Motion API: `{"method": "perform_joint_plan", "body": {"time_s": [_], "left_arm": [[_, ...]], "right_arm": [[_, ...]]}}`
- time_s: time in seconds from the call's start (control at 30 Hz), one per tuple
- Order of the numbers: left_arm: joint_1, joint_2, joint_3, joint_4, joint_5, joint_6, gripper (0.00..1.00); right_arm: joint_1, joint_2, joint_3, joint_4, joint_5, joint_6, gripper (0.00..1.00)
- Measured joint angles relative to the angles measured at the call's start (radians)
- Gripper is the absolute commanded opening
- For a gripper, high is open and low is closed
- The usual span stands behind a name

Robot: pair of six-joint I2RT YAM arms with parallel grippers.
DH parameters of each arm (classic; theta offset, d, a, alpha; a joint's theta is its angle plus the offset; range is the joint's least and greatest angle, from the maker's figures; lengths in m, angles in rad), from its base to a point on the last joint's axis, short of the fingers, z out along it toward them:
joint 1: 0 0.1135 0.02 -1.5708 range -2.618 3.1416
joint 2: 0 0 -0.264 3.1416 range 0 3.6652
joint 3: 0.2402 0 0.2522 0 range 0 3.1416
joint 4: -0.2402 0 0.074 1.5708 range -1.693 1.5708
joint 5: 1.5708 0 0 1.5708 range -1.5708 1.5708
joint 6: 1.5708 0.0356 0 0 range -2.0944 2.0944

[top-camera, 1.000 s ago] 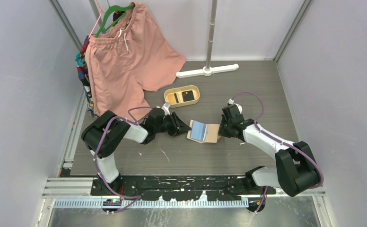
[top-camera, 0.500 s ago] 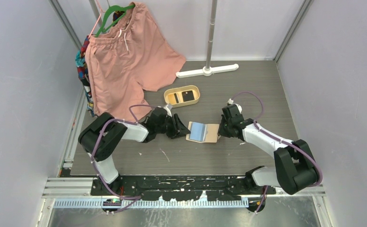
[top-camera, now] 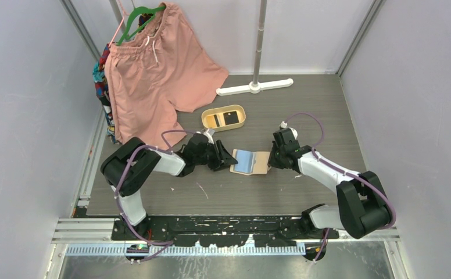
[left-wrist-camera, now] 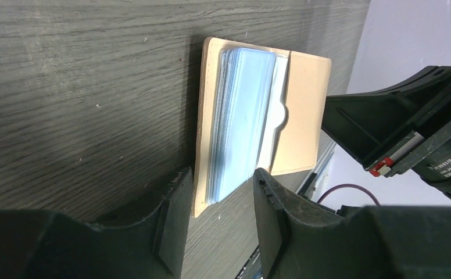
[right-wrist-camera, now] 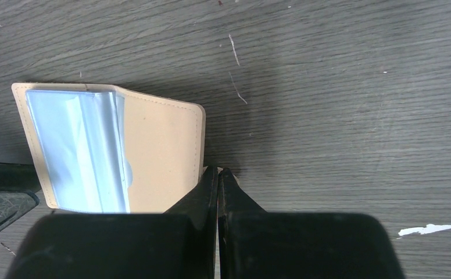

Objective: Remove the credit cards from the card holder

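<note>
Lying open on dark wooden desk [top-camera: 304, 110]: beige leather card holder [top-camera: 260, 162], long axis left-to-right, pale blue sleeves [left-wrist-camera: 243, 116] toward left hand [top-camera: 235, 160], fingers spread, closer than before. Right hand [top-camera: 272, 163] pinched shut.

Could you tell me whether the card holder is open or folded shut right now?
Open. The card holder lies spread flat on the table, its pale blue sleeves facing up.

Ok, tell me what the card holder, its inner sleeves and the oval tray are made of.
Card holder: beige leather or imitation, matte, stitched edges. Sleeves: thin clear plastic, bluish, glossy. Tray: perhaps wood or bamboo, tan, smooth; too small to tell.
</note>
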State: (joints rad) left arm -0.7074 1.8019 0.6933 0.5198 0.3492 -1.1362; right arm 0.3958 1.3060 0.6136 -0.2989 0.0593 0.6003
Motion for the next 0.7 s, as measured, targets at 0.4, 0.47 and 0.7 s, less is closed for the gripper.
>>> {"method": "perform_joint_plan", "body": {"time_s": [0.4, 0.47, 0.7], "left_arm": [[0.009, 0.066, -0.100, 0.251, -0.005, -0.125, 0.18], [0.010, 0.082, -0.110, 0.293, -0.004, -0.143, 0.18], [0.009, 0.084, -0.120, 0.312, -0.009, -0.147, 0.09]], "right_arm": [[-0.001, 0.002, 0.000, 0.000, 0.000, 0.000, 0.01], [-0.001, 0.003, 0.000, 0.000, 0.001, 0.000, 0.01], [-0.001, 0.004, 0.000, 0.003, 0.000, 0.000, 0.01]]}}
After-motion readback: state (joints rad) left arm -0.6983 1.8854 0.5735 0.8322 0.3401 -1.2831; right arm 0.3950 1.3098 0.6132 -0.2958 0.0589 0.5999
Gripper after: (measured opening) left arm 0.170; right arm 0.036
